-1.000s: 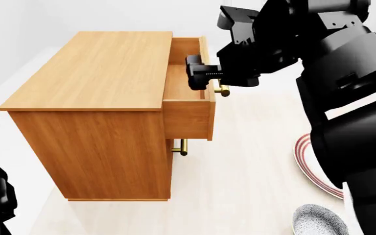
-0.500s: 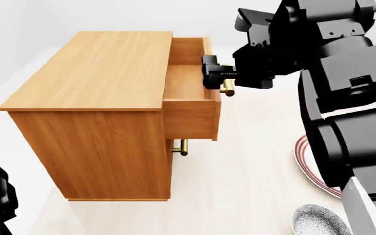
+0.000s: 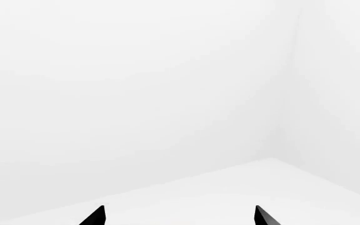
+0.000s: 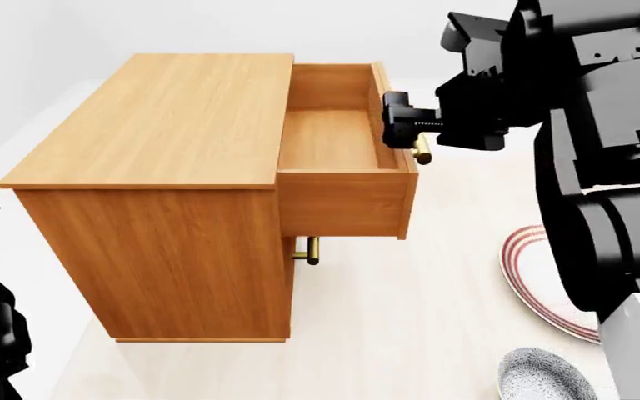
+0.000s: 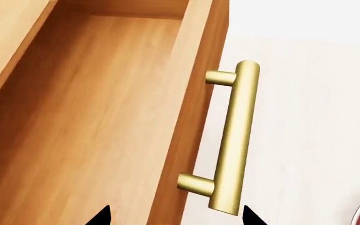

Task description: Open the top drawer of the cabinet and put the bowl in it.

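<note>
Left hand (image 3: 176,216): tips apart, holding nothing, facing a blank wall.

Head view: right hand (image 4: 406,125) at top drawer (image 4: 337,137), well out of cabinet (image 4: 153,117); bowl (image 4: 545,377) on floor.

Right wrist: fingertips (image 5: 101,216) apart, straddling brass handle (image 5: 233,140). Risk: overpulling could unseat drawer.

Right arm extended, left arm low.
The right hand (image 4: 409,127) reaches forward, fingers spread; the left hand (image 3: 178,216) also shows parted fingertips.
</note>
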{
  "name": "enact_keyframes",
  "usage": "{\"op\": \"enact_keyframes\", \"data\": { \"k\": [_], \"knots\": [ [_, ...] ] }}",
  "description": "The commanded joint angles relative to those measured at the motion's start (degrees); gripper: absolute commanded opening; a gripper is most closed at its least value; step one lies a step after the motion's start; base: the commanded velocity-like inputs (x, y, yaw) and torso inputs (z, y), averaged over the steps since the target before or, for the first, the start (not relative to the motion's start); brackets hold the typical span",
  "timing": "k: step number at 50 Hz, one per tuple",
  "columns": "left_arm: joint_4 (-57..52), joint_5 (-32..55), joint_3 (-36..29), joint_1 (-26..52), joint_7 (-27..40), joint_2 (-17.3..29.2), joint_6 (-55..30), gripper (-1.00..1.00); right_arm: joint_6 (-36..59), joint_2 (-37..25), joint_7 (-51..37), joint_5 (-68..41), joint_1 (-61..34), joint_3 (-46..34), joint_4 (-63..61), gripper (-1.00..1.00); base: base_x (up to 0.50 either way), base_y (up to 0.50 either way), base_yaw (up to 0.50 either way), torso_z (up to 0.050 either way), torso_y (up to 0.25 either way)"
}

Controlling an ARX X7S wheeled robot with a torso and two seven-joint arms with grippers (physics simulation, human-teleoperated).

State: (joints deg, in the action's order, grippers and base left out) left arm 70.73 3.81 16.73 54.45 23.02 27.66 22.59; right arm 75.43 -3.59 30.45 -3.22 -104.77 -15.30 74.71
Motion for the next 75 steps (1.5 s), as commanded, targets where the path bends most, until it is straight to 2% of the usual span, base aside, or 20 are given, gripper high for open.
{"op": "enact_keyframes", "data": {
  "k": [1,15,29,49,52,56,58,69,75],
  "knots": [
    [-0.59,0.25,0.18,-0.23,-0.14,-0.06,-0.46,1.00,-0.34,-1.68,0.65,3.55,0.35,-5.91,0.27,1.00,0.00,0.00,0.00,0.000,0.000],
    [1.69,0.02,-0.03,0.60,-0.32,-0.05,1.12,1.00,-0.66,-5.16,0.56,3.62,0.59,-9.62,0.27,1.00,0.00,0.00,0.00,0.000,0.000],
    [-0.62,0.10,0.06,-0.29,-0.08,-0.30,-0.22,1.00,-0.89,-7.73,-0.81,3.61,1.25,-12.43,0.27,1.00,0.00,0.00,0.00,0.000,0.000],
    [-0.10,-0.19,-0.24,-0.08,-0.06,-0.53,0.20,1.00,-0.77,-9.95,-2.32,3.18,0.41,-12.04,0.27,1.00,0.00,0.00,0.00,0.000,0.000],
    [-0.51,-0.14,-0.20,-0.31,-0.06,-0.57,-0.02,1.00,-1.39,-10.01,-2.68,2.40,-0.20,-9.91,0.27,1.00,0.00,0.00,0.00,0.000,0.000],
    [-0.43,-0.12,-0.18,-0.36,-0.10,-0.58,0.02,1.00,-3.20,-10.48,-2.57,0.22,-3.30,-0.99,0.27,1.00,0.00,0.00,0.00,0.000,0.000],
    [-0.90,-0.09,-0.17,-0.52,-0.10,-0.63,-0.29,1.00,-4.22,-10.49,-0.75,0.48,-4.50,0.74,0.27,1.00,0.00,0.00,0.00,0.000,0.000],
    [-2.15,-0.12,-0.10,-0.75,-0.01,-0.76,-1.14,1.00,-5.69,-11.61,3.68,1.53,-9.74,5.74,0.26,1.00,0.00,0.00,0.00,0.000,0.000],
    [-2.48,-0.20,-0.09,-0.69,0.00,-0.68,-1.39,1.00,-10.18,-14.22,4.15,1.44,-12.21,7.76,0.03,1.00,0.00,0.00,0.00,0.000,0.000]
  ]
}}
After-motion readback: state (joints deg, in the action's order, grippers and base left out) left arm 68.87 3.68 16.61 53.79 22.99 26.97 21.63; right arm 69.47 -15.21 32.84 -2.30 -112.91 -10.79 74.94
